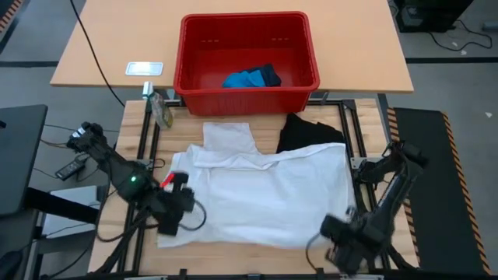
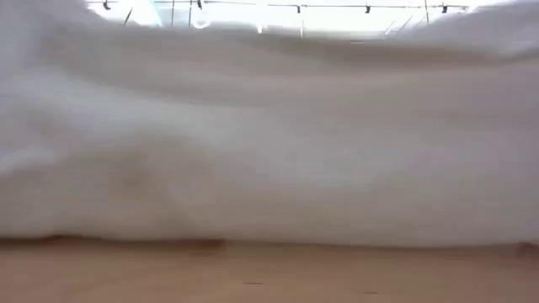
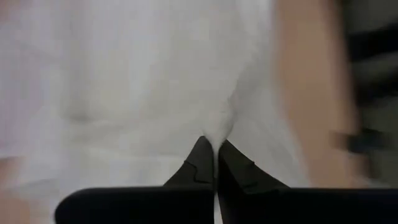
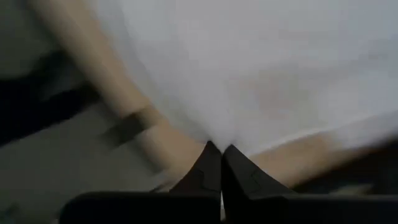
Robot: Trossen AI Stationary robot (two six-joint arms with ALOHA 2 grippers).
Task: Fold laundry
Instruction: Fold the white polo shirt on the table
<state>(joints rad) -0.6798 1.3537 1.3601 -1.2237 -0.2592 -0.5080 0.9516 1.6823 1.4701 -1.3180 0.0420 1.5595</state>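
A white garment (image 1: 264,190) lies spread over the middle of the table and fills the low view (image 2: 269,135), its near edge held up off the tabletop. A black garment (image 1: 307,132) lies partly under its far right corner. A bright blue piece (image 1: 247,78) sits in the red basket (image 1: 303,43). My left gripper (image 1: 174,221) is shut on the white garment at its near left. My right gripper (image 1: 340,231) is shut on it at its near right. My left gripper pinches a small peak of the white cloth (image 3: 219,132) between its two fingertips, slanting down from the table's left. The cloth rises into a puckered fold at the fingers; one layer or several, I cannot tell. My right gripper pinches the white garment near its near right edge (image 4: 217,138) between its two fingertips, from above, pointing down. The cloth is drawn into a point at the fingers and fans out from there.
The red basket stands at the far middle. A white card (image 1: 145,68) lies on the far table, and a small greenish item (image 1: 161,110) sits by the basket's left corner. A dark remote (image 1: 71,167) lies off the left edge. Bare wood runs along the near edge (image 2: 269,273).
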